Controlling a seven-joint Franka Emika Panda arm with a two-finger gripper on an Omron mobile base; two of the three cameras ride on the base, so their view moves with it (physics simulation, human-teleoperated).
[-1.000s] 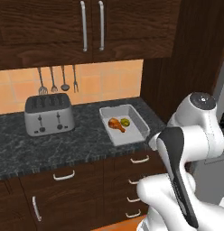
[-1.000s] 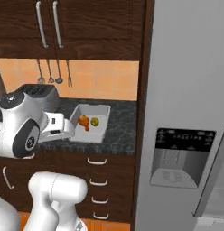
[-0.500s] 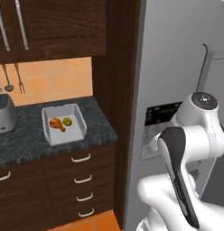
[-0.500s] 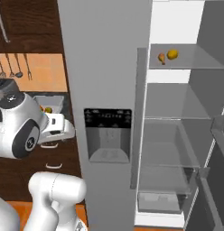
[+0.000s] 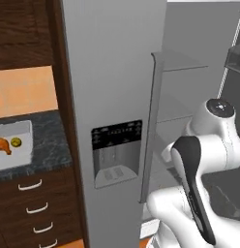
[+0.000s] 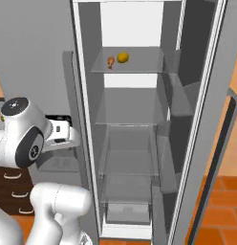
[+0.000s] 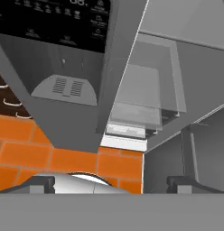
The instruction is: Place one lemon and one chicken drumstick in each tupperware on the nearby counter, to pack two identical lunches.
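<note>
From the left base view, the tupperware sits on the black speckled counter at the far left, already holding one drumstick and one lemon side by side. The tall grey fridge door with its dispenser panel stands between that tray and the white arm, which rises at the lower right.

In the right base view the fridge stands open. On its top shelf lie a second drumstick and a second lemon, just beside each other, the drumstick to the left. They sit high above and to the right of the arm's hand, which is low, at about the middle shelves. The drumstick is too small here to read its long axis with confidence; it looks roughly upright in the picture.

In the hand view the gripper has its two dark tips set wide apart at the bottom corners, with nothing between them. It looks down at the orange floor tiles and the fridge's lower drawers, so the reach should go upward and right into the fridge.
</note>
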